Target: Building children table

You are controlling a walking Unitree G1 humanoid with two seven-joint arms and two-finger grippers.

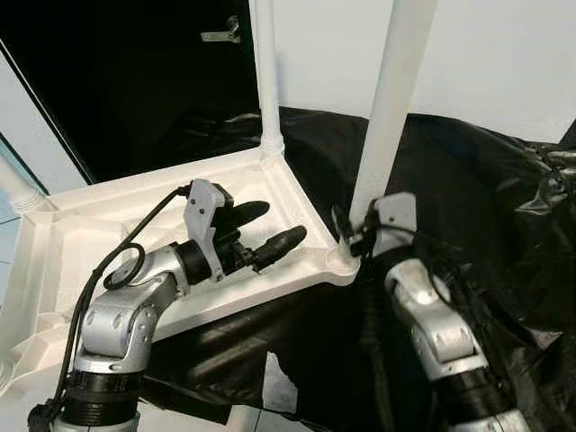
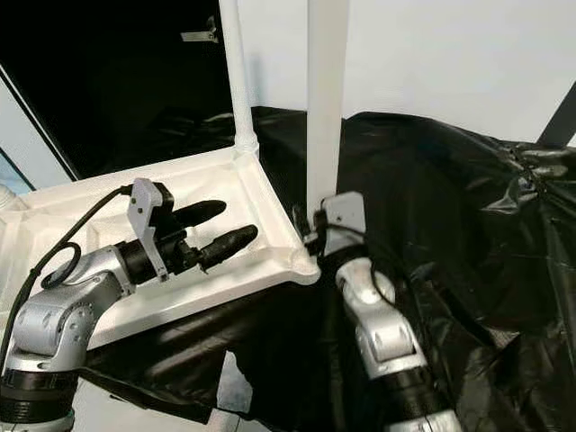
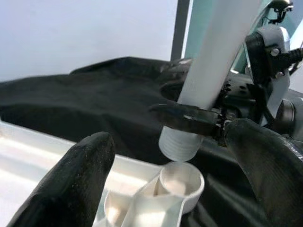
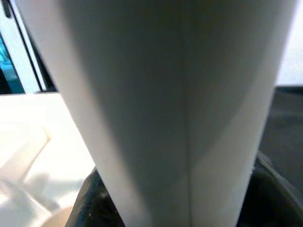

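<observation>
1. The black sheet [image 1: 486, 207] lies spread beneath both arms and under the near edge of the table top.
2. The white table top [image 1: 81, 225] lies upside down on it, with one leg [image 1: 266, 81] already standing upright in its far corner, well beyond the left jaws.
3. The left arm reaches across the table top with its elbow bent; the left gripper [image 1: 270, 229] hovers over the tray-like underside, jaws spread and holding nothing, fingertips aimed at the near corner socket [image 3: 182, 177].
4. The right arm rises steeply from below; the right gripper [image 1: 353, 232] pinches a second white leg [image 1: 396, 99] near its lower end.
5. That leg's threaded end [image 3: 182, 144] hangs just above the socket, slightly tilted, not seated.
</observation>
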